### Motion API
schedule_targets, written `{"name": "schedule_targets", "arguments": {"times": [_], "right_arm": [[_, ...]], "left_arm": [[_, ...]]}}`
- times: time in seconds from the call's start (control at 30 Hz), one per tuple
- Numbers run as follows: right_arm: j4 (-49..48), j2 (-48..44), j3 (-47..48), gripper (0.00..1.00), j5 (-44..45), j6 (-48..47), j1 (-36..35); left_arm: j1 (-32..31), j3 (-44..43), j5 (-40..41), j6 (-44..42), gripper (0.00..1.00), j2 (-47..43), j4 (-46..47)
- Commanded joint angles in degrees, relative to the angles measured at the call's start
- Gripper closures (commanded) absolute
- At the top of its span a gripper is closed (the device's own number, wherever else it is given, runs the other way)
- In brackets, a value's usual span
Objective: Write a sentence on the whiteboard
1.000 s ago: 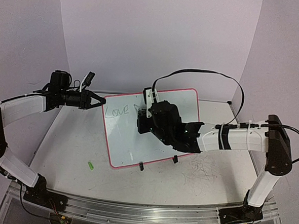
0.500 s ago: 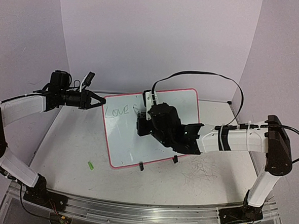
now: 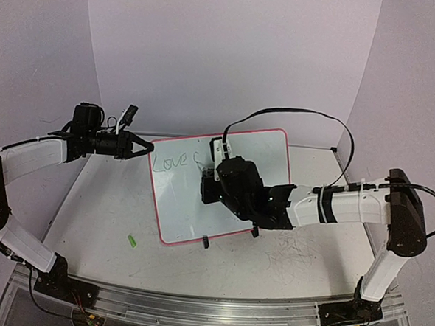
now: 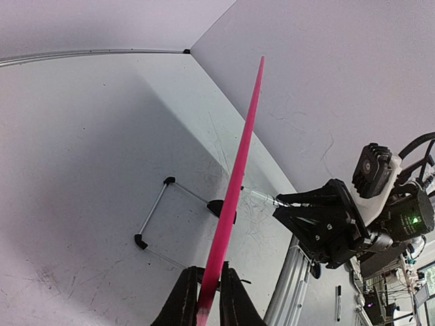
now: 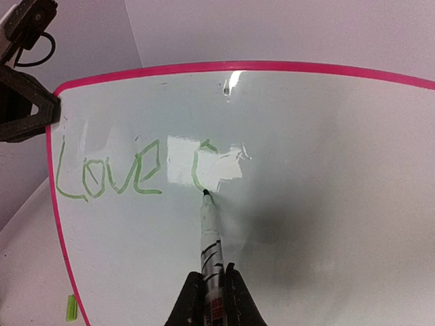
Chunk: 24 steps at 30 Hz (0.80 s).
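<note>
The whiteboard (image 3: 178, 205), white with a pink rim, stands tilted at the middle of the table. My left gripper (image 3: 146, 148) is shut on its upper left corner; in the left wrist view the rim (image 4: 238, 176) runs edge-on between my jaws (image 4: 207, 275). My right gripper (image 3: 210, 183) hovers over the board, shut on a silver marker (image 5: 211, 238). The marker's tip touches the board at the foot of a curved green stroke. The sentence (image 5: 109, 176) reads "Love" in green, followed by that C-shaped stroke (image 5: 197, 166). In the top view the lettering (image 3: 169, 161) sits at the board's upper left.
A small green cap (image 3: 132, 240) lies on the table left of the board. Two black clip feet (image 3: 206, 242) hold the board's lower edge. Grey scribble marks (image 3: 293, 249) cover the table at the right. A black cable (image 3: 309, 109) loops above the right arm.
My right gripper has moved down the board toward the near edge with the marker, leaving a curved green stroke after "Love". The left gripper and the board have not moved.
</note>
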State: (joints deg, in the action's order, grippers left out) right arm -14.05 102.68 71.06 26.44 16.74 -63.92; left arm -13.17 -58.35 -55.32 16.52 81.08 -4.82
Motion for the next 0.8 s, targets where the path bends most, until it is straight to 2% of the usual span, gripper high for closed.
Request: {"name": "schedule_targets", "arguments": {"times": [0.0, 0.53, 0.77], "right_arm": [[2.3, -2.0, -1.4, 1.0, 3.1, 1.5, 0.5], [2.4, 0.8, 1.5, 1.0, -0.4, 1.0, -0.7], [-0.1, -1.0, 1.1, 1.0, -2.5, -0.1, -0.7]], "left_arm": [[-0.5, 0.2, -2.3, -0.4, 0.87, -0.9, 2.5], [-0.4, 0.3, -2.2, -0.5, 0.87, -1.0, 2.5], [-0.4, 0.3, -2.3, -0.5, 0.87, -0.9, 2.5]]}}
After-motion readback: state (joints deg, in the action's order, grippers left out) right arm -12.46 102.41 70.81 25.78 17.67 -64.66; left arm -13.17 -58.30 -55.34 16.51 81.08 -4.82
